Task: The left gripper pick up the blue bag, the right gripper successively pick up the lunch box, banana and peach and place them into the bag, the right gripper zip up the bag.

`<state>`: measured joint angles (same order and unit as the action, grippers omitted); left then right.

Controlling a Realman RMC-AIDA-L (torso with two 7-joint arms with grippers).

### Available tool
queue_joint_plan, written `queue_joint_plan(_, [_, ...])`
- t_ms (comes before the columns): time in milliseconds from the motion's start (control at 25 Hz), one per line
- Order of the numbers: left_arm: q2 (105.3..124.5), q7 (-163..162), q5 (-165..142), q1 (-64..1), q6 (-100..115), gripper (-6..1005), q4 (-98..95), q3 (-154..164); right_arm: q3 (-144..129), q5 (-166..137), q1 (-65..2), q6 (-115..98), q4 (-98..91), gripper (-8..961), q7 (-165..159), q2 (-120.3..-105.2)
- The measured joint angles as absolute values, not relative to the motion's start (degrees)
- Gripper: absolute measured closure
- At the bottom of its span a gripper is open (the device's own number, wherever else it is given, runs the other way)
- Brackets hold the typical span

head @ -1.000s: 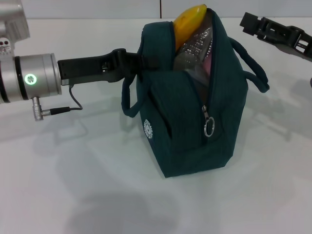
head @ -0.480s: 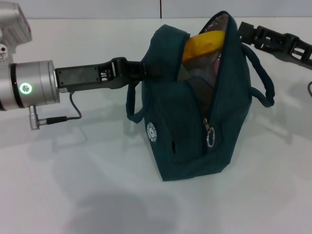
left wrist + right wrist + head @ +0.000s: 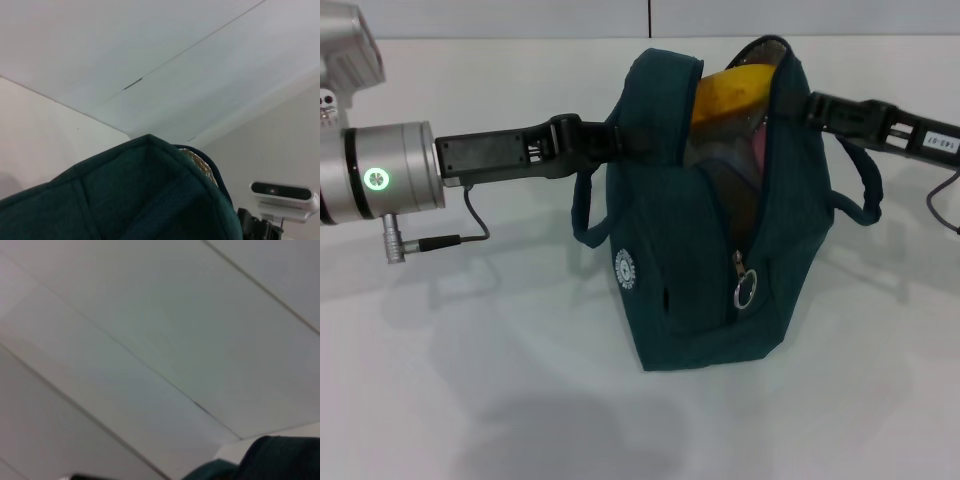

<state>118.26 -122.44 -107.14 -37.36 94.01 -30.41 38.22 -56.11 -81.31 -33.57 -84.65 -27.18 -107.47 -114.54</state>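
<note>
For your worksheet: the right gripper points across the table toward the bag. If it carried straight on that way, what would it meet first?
Most likely the blue bag itself: the right gripper is already at its open top edge, with the banana just beyond.

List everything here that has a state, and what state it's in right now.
blue bag: upright on the table, top open, zipper unzipped
zipper pull: hanging low on the bag's front
banana: inside the bag, sticking out the top
left gripper: at the bag's left top edge, gripping it
right gripper: at the bag's right rim, fingers hidden
</note>
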Motion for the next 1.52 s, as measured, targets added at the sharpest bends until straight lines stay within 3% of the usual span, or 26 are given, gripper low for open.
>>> queue_joint_plan(80, [118.29, -122.42, -107.14, -37.35, 94.00, 963, -30.41, 38.29, -56.92, -81.34, -33.58, -84.51, -27.24, 253, -106.50, -114.45])
queue_joint_plan(280, [118.30, -122.35, -107.14, -37.22, 93.96, 963, -30.41, 38.32, -57.12, -81.36, -33.57, -85.19, -27.28, 439, -104.86, -114.62])
queue_joint_plan(400, [118.30, -122.33, -107.14, -37.18, 93.95, 962, -30.41, 38.32, -56.94, -81.12, -33.45, -86.49, -27.37, 622, -103.70, -114.78])
queue_joint_plan(600, [118.32, -121.95, -107.05, -37.32, 94.01, 962, -30.41, 38.32, -56.69, -80.96, -33.60, -88.29, -28.05, 798, -101.87, -115.05])
queue_joint_plan(1240, [118.39, -121.11, -105.98, -36.31, 93.45, 961, -30.19, 38.27, -57.05, -81.17, -34.19, -88.97, -29.66, 924, -100.84, -115.31])
queue_joint_plan(1520, [118.45, -121.39, -106.32, -36.35, 93.35, 961, -30.15, 38.37, -57.94, -81.28, -34.32, -88.40, -29.31, 924, -101.09, -115.30])
